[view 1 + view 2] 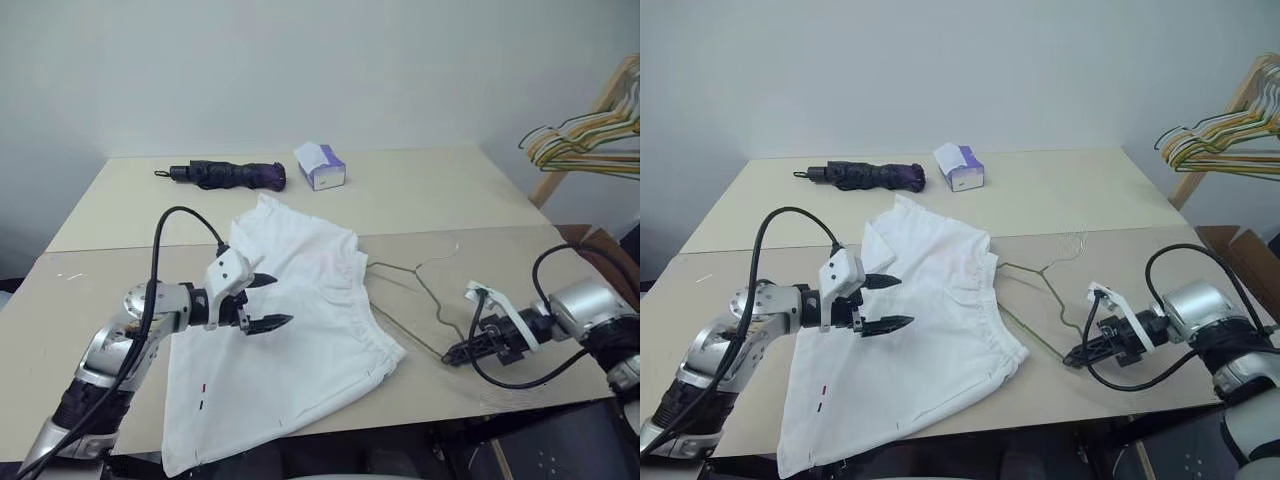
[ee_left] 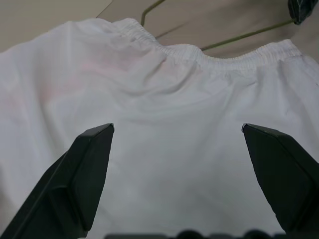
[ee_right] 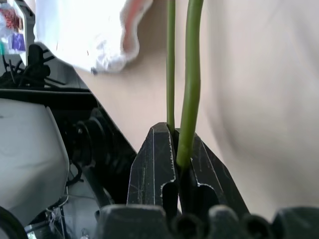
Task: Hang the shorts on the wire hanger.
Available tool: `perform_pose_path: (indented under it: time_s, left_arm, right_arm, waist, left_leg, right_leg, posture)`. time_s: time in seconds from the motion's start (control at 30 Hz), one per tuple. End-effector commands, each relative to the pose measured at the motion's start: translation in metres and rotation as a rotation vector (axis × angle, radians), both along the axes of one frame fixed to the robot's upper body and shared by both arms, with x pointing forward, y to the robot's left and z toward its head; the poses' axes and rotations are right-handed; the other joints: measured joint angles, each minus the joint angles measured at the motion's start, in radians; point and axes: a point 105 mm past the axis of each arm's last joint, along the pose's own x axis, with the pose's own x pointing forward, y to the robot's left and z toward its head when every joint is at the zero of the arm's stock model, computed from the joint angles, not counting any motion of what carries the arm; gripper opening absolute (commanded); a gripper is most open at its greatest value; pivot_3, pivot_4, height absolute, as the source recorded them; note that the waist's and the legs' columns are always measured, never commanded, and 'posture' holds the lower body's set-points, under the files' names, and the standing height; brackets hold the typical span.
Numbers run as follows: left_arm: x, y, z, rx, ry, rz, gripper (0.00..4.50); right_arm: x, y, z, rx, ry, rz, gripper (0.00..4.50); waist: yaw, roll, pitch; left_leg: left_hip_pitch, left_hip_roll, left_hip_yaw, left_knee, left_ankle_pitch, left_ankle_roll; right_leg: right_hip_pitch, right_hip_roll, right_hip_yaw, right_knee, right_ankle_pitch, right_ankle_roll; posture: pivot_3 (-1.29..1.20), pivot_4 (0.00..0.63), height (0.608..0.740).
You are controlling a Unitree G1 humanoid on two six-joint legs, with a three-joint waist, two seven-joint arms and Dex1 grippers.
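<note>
Between the right gripper's (image 1: 1072, 358) pressed-together fingers (image 3: 162, 164) sits the thin wire of the wire hanger (image 1: 420, 285), pinched at its corner nearest the desk's front edge. From there the hanger lies flat on the desk (image 1: 520, 250), its hook pointing toward the far side and its other end tucked under the gathered waistband of the shorts (image 1: 290, 340). Above the shorts, the left gripper (image 1: 268, 302) hovers with its fingers (image 2: 87, 164) spread wide, pinching nothing. White and thin, the shorts lie spread on the desk, one leg hanging over the front edge, small red and dark marks near that hem. Farther back lie a folded dark umbrella (image 1: 225, 175) and a white-purple tissue box (image 1: 321, 166) with a tissue poking out of its top. Coloured hangers (image 1: 590, 140) bunch on a wooden rack at the right.
</note>
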Motion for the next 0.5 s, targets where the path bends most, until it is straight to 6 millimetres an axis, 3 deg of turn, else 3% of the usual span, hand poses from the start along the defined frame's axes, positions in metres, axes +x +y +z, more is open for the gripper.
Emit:
perform_pose_path:
  time_s: [0.03, 0.3, 0.5]
  left_arm:
    - [-0.001, -0.006, 0.007, -0.001, -0.056, -0.018, 4.46]
    - [-0.002, -0.005, 0.006, -0.008, -0.061, -0.001, 4.46]
    - [0.001, -0.009, 0.006, -0.010, -0.067, -0.009, 4.46]
  right_arm:
    - [0.020, 0.004, 0.010, 0.062, -0.021, -0.048, 0.00]
    - [0.013, 0.008, 0.008, 0.058, -0.071, 0.092, 0.00]
    - [0.037, 0.018, 0.012, 0.075, -0.118, 0.036, 0.00]
  waist:
    - [-0.002, 0.000, 0.000]
    - [0.015, 0.001, 0.000]
    - [0.002, 0.002, -0.001]
  left_leg:
    - [0.001, 0.000, 0.000, 0.000, 0.000, 0.000]
    - [-0.002, 0.000, 0.000, 0.000, 0.000, 0.000]
    - [0.001, 0.000, 0.000, 0.000, 0.000, 0.000]
  right_leg:
    - [0.000, 0.000, 0.000, 0.000, 0.000, 0.000]
    - [-0.001, 0.000, 0.000, 0.000, 0.000, 0.000]
    - [0.000, 0.001, 0.000, 0.001, 0.000, -0.001]
  posture:
    - [0.08, 0.000, 0.740]
    - [0.09, 0.000, 0.740]
    - [0.08, 0.000, 0.740]
